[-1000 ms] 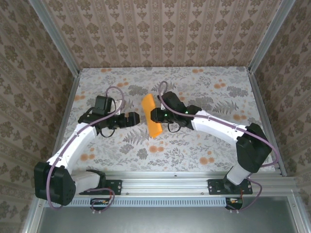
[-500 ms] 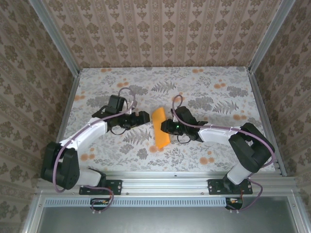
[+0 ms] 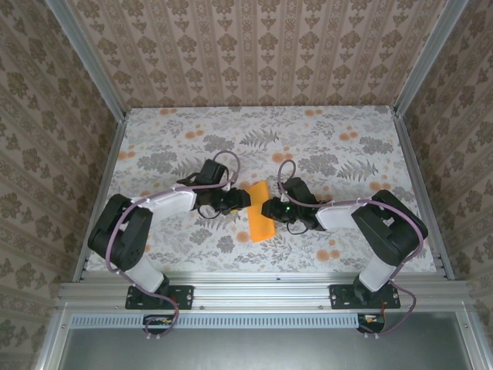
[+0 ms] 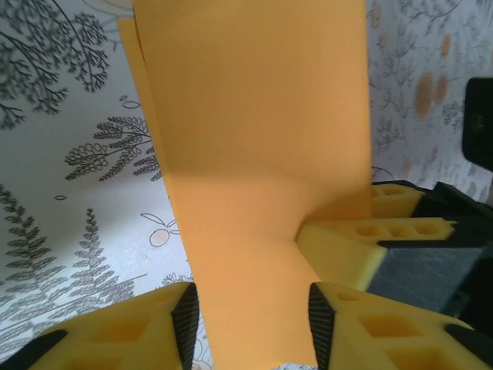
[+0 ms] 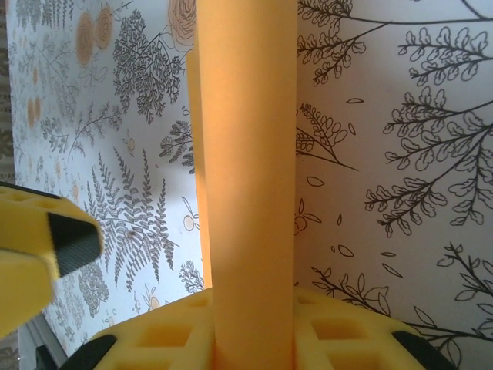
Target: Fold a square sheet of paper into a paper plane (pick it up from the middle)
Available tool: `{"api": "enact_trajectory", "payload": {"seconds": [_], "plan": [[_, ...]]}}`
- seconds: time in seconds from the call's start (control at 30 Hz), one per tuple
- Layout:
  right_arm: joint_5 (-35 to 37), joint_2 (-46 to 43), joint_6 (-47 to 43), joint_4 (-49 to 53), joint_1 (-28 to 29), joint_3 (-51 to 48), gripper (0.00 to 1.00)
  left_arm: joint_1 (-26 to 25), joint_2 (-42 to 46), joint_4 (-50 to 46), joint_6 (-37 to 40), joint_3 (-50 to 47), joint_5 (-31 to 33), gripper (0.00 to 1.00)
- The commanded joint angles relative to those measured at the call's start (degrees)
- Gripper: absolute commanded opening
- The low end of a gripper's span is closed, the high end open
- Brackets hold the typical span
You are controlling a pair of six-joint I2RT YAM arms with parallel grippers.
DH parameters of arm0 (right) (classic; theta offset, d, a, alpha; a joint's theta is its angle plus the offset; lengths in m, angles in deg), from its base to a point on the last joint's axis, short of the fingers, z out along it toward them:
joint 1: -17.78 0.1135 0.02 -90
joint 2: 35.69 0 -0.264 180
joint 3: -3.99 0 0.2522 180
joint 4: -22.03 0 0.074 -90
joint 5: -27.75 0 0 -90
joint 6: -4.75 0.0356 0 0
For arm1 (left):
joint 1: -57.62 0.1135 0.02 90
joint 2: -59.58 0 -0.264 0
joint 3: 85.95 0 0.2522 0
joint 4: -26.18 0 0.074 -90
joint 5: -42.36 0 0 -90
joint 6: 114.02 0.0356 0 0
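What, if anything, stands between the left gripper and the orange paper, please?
Nothing visible does. The orange paper lies between the open fingers of the left gripper, while the right gripper grips it from the opposite side.

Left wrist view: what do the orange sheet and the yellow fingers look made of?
Orange sheet: thin paper by the look, matte, no glare; it curves softly and shows a second layer at its left edge. Yellow fingers: probably plastic, matte, with moulded recesses; the black inner faces may be rubber, unsure.
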Motion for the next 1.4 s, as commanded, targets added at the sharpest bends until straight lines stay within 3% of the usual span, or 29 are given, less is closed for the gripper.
{"api": "enact_trajectory", "payload": {"seconds": [0.0, 0.4, 0.67, 0.9, 1.1, 1.37], "plan": [[-1.6, 0.7, 0.9, -2.8, -0.7, -0.8, 0.27, -0.9, -2.1, 3.4, -2.0, 1.3, 1.5, 0.43], [-3.0, 1.9, 0.1, -3.2, -0.7, -0.9, 0.27, -2.6, -8.4, 4.3, -0.9, 4.5, 1.9, 0.26], [-3.1, 1.6, -0.4, -2.3, -0.7, -0.6, 0.3, -3.2, -11.1, 2.5, 1.2, 4.4, 2.8, 0.24], [-1.1, -0.8, -2.7, 3.6, -0.8, 1.1, 0.43, -3.3, -12.0, 0.4, 3.0, 4.6, 3.6, 0.23], [3.1, -3.9, -9.0, 15.1, -1.2, 4.6, 0.51, -3.3, -12.3, 0.5, 3.3, 4.6, 3.4, 0.23], [2.1, 0.0, -14.2, 21.2, -1.9, 10.9, 0.53, -3.4, -11.7, 0.6, 3.2, 5.2, 2.8, 0.23]]}}
